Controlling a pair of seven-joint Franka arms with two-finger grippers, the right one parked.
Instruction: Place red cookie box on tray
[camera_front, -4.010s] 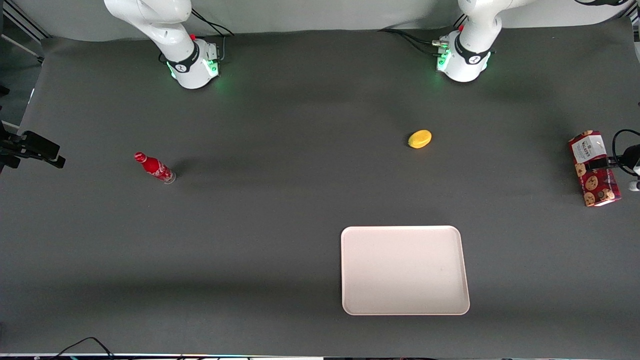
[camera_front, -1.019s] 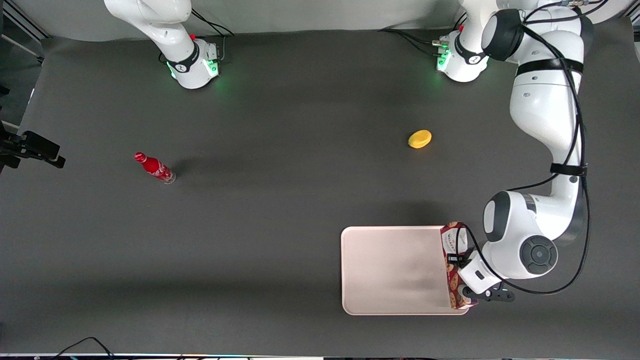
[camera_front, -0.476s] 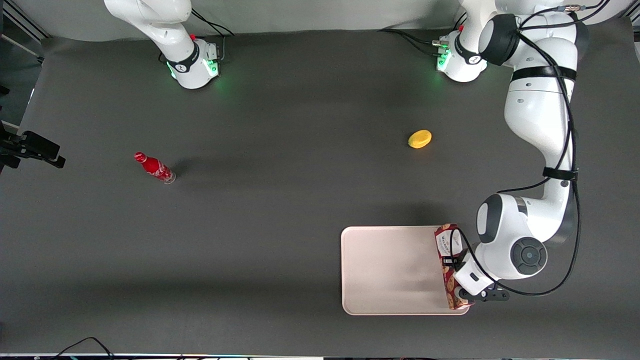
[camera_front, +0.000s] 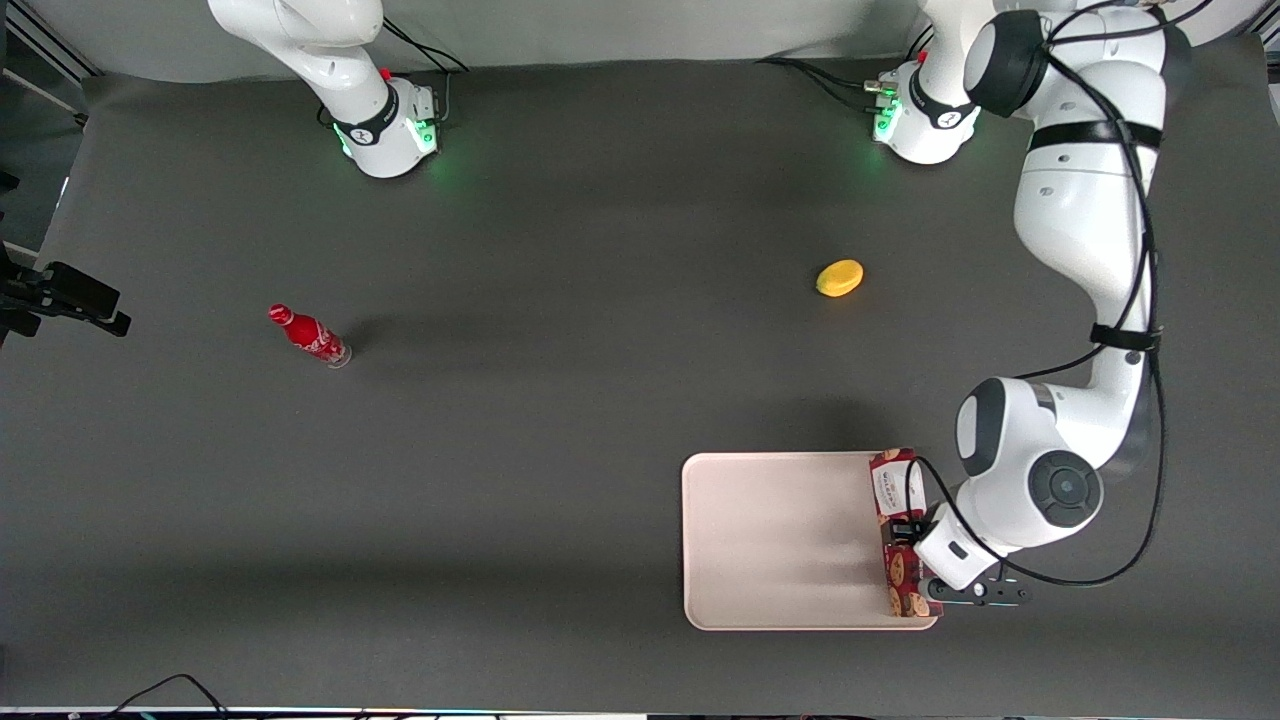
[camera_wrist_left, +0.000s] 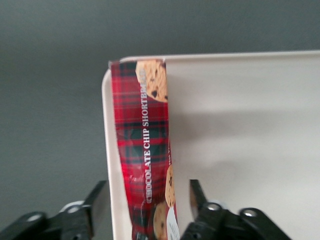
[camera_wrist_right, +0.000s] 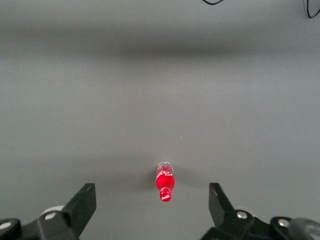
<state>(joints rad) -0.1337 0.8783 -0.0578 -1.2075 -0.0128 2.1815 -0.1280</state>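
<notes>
Red cookie box (camera_wrist_left: 144, 150) between parted fingers (camera_wrist_left: 199, 194)

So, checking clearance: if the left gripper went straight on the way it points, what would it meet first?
Probably the red cookie box, lying between the open left gripper's fingers along the tray's edge; depth unclear.

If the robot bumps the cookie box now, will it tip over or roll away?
Probably not roll: the cookie box has flat sides. It seems to lie along the tray's edge, so a sideways bump might slide it against the low rim. The gripper is open around it, so nothing holds it.
</notes>
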